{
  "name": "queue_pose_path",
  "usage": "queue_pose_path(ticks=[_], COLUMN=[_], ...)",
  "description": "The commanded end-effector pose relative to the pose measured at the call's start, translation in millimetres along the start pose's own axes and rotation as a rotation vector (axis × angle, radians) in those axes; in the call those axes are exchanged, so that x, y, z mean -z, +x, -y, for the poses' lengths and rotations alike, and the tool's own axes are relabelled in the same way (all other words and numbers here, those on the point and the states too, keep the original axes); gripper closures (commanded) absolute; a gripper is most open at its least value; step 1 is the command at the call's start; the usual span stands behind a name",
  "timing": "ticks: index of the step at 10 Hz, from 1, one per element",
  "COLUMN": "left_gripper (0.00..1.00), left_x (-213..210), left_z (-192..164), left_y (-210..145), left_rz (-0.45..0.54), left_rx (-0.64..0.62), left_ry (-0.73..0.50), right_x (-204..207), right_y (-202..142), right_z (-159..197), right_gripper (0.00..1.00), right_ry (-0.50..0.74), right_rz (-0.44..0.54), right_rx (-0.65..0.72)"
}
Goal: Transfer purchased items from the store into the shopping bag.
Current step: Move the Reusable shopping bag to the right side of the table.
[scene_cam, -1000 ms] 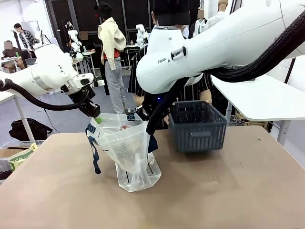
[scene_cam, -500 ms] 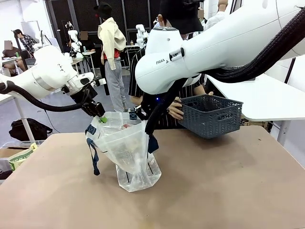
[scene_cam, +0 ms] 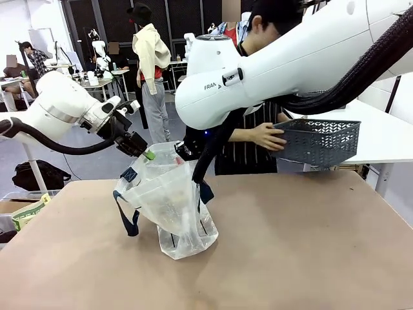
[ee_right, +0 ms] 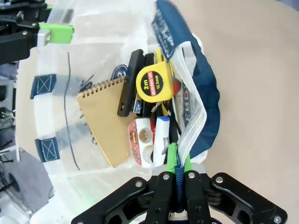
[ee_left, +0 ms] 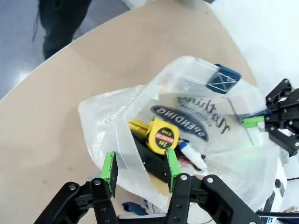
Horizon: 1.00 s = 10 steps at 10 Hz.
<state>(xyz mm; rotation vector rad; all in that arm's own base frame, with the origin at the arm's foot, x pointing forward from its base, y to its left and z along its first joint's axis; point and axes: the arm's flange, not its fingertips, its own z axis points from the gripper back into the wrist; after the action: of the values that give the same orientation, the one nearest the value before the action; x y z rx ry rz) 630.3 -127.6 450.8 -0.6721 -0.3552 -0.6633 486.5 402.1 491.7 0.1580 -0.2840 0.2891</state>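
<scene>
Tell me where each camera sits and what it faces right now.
Front: between the arms, facing the person holding the basket; both arms show around the shopping bag.
Left wrist: above the bag, left gripper parted over its rim.
Right wrist: over the bag mouth, right gripper pinching the rim.
Shared: tape measure.

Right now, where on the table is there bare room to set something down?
Bare tabletop runs right of the shopping bag to the table's right edge, and along the near edge. It's crowded around the bag's mouth, where the left gripper and right gripper sit.
</scene>
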Motion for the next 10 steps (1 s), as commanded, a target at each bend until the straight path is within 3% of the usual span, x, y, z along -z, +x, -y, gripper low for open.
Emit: queue_pose_path(ticks=[1,7,8,10], left_gripper=[0.46,0.46,0.26,0.26], left_x=[4.0,7.6,8.1,5.6], left_z=[-3.7,-3.8,-2.8,-0.4], left_y=[-6.5,-3.3,-1.8,-0.3], left_rz=[0.061,0.078,0.079,0.110], left_rx=[-0.009,-0.037,-0.036,-0.028], left_ry=[-0.096,-0.143,-0.140,-0.180], right_x=[-1.0,1.9,3.1,6.2], right_y=[5.5,14.4,14.7,17.7], right_z=[-8.8,-26.0,-30.3,-36.3], right_gripper=[1.00,1.00,1.00,1.00], right_ry=[-0.038,-0.066,-0.069,-0.082], right_rz=[0.032,0.029,0.024,0.020], right_rx=[0.004,-0.024,-0.033,-0.044])
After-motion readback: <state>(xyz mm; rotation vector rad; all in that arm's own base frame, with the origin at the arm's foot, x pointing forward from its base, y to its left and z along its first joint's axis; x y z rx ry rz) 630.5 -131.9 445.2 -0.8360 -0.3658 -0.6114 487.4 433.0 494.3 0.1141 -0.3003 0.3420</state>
